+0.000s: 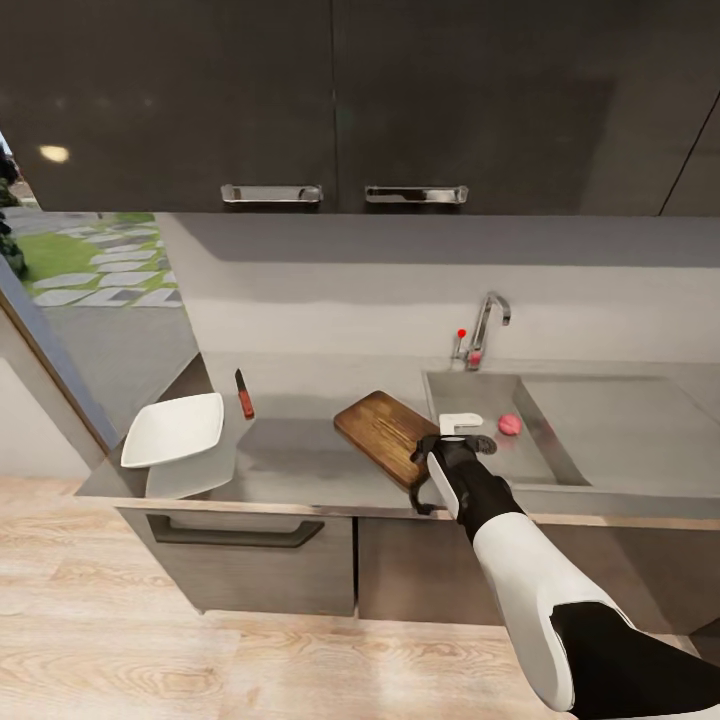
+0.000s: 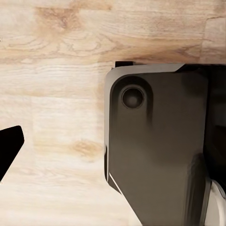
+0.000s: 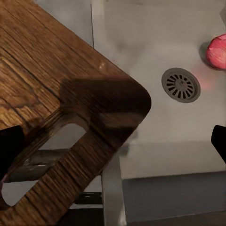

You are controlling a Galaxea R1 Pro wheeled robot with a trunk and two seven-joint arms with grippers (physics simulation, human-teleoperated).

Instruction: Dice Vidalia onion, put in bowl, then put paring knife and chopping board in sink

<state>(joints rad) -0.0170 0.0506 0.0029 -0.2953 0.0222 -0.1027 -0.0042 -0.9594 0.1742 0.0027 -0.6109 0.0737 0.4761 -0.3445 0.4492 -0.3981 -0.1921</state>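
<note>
Currently the right end effector point(image 1: 455, 447) is spread open, empty, over the dark brown wooden chopping board point(image 1: 385, 431); the board could be knocked into the grey recessed sink point(image 1: 480, 395).

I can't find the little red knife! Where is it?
In the head view, the paring knife lies on the countertop at the left, between the white bowl and the chopping board.
</note>
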